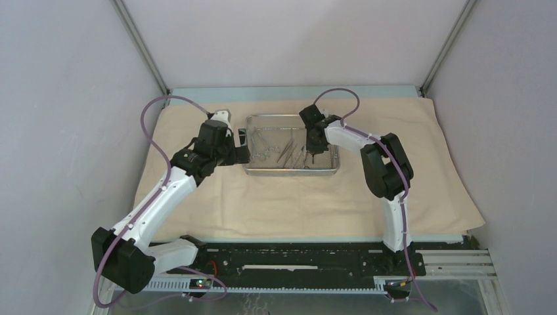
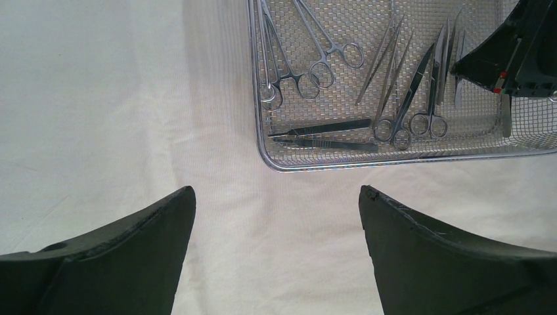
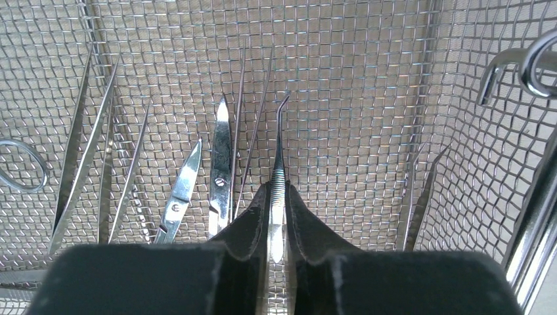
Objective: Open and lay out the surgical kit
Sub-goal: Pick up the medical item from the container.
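My right gripper (image 3: 277, 194) pinches slim curved-tip tweezers (image 3: 279, 154) inside the mesh tray (image 1: 291, 172). My left gripper (image 2: 276, 194) gapes wide above the cloth wrap (image 2: 98, 98) at the tray's nine o'clock.

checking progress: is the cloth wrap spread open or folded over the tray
Spread open: the cloth wrap lies flat all around the mesh tray, which sits uncovered on top of it.

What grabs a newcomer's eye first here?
The steel mesh tray full of steel instruments, sitting on the spread beige cloth towards the table's back. Inside it, the right pincer is clamped on a slim bent-tipped instrument. The left pincer hangs wide open over bare cloth beside the tray's left end.
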